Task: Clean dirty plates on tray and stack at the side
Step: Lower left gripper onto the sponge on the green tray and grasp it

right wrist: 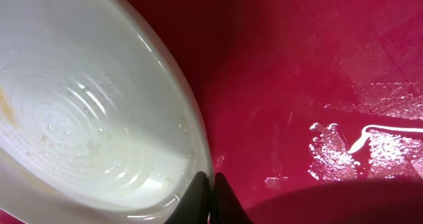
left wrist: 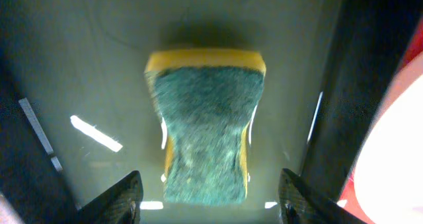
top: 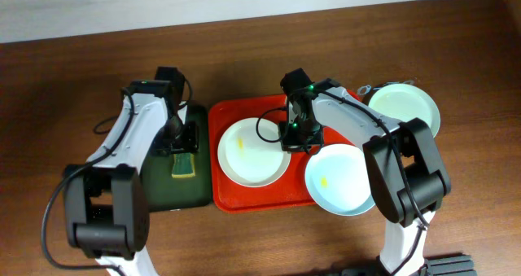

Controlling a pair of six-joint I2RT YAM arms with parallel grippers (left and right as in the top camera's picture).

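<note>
Mint-blue plate, nearest: pale glossy round shallow plate [top: 342,186] on the near right corner of the large red-orange plastic tray [top: 224,190], overhanging its rim. There is a small yellow smear in the well, so it is not yet clean.
Sponge: yellow foam block with a green scouring face [left wrist: 208,138], flat on the narrow dark green tray [top: 167,193] beside the red one.
Left gripper [left wrist: 211,201]: fingers wide apart, one on either side of the sponge. No contact shows; it holds nothing.
White plate: glossy round shallow plate [top: 252,158] in the left half of the red tray, with a yellow streak left of centre and water beads in the well.
Right gripper [right wrist: 209,197]: fingers closed on the white plate's right rim, tips down, just at the tray floor.
Far plate: third pale round plate [top: 404,109] on the brown wooden table [top: 65,105], off the tray at the right rear. No smear visible.
Handling: I judge the plates stiff, fairly light, glazed and wet, so slippery. They would probably chip if dropped or knocked in stacking.
Grip point: the rim only, one finger under the lip and one on top. The mint-blue plate's overhang looks easiest to get under.
</note>
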